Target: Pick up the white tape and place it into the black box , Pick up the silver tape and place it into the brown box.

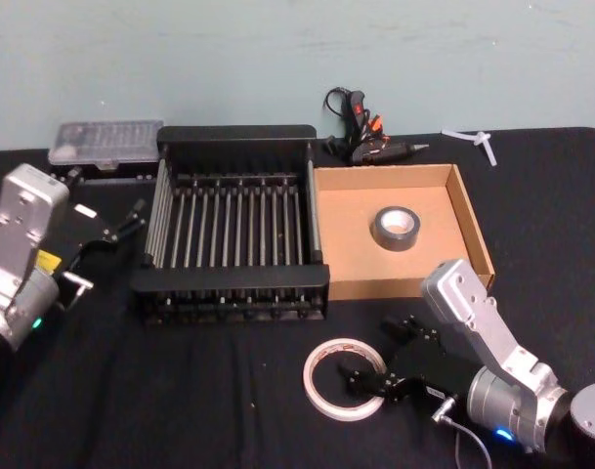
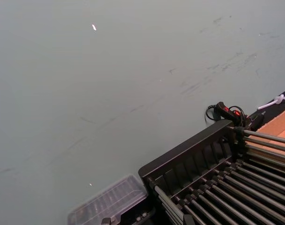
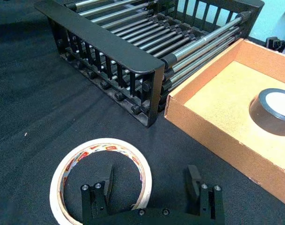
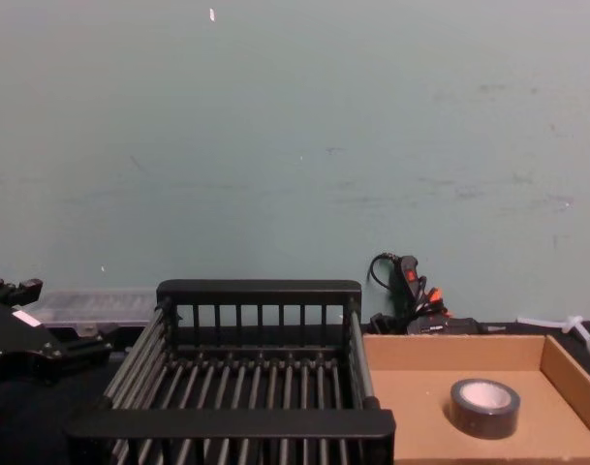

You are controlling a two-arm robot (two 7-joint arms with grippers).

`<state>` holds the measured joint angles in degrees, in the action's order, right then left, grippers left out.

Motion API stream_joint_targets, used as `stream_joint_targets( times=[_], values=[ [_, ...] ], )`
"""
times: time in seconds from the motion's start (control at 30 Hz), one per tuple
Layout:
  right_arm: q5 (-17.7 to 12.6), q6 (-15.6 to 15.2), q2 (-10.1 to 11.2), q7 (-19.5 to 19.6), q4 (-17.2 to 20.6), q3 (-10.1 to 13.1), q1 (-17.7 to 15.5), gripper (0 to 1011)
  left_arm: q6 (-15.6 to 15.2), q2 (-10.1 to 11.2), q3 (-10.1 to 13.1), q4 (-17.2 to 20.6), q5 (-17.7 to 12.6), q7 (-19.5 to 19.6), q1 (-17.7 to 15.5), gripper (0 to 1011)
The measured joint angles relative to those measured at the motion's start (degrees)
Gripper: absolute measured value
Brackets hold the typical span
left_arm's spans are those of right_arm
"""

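One left gripper (image 1: 131, 221) hangs open beside the black box's (image 1: 233, 143) left wall; one white tape (image 1: 342, 378) lies near the table's front edge, the open right gripper (image 1: 375, 354) straddling its rim; one silver tape (image 1: 396, 229) sits in the brown box (image 1: 475, 227).

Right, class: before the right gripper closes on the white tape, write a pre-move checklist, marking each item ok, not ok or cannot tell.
1. Right gripper fingers open: ok.
2. One finger inside the white tape hole, the other outside the rim: ok.
3. Fingers low enough to grip: cannot tell.
4. Black box holds nothing: ok.
5. Silver tape already in the brown box: ok.
6. Left gripper parked left of the black box: ok.
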<state>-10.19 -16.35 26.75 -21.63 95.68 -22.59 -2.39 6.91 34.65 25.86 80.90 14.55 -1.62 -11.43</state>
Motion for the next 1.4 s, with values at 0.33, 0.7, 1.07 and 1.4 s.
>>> stream_joint_targets(
  times=[0.33, 0.7, 1.07, 1.4],
  values=[
    [-0.13, 0.0, 0.02, -0.02, 0.01, 0.01, 0.0, 1002, 0.0, 0.0, 0.0, 0.0, 0.0, 0.0, 0.0, 1001],
    [-0.25, -0.03, 0.02, -0.05, 0.03, 0.08, 0.0, 816, 0.0, 0.0, 0.0, 0.0, 0.0, 0.0, 0.0, 1001],
    [-0.31, -0.04, 0.02, -0.1, 0.03, 0.1, 0.0, 446, 0.0, 0.0, 0.0, 0.0, 0.0, 0.0, 0.0, 1001],
    [-0.34, -0.04, 0.03, -0.11, 0.03, 0.1, 0.0, 143, 0.0, 0.0, 0.0, 0.0, 0.0, 0.0, 0.0, 1002]
  ],
)
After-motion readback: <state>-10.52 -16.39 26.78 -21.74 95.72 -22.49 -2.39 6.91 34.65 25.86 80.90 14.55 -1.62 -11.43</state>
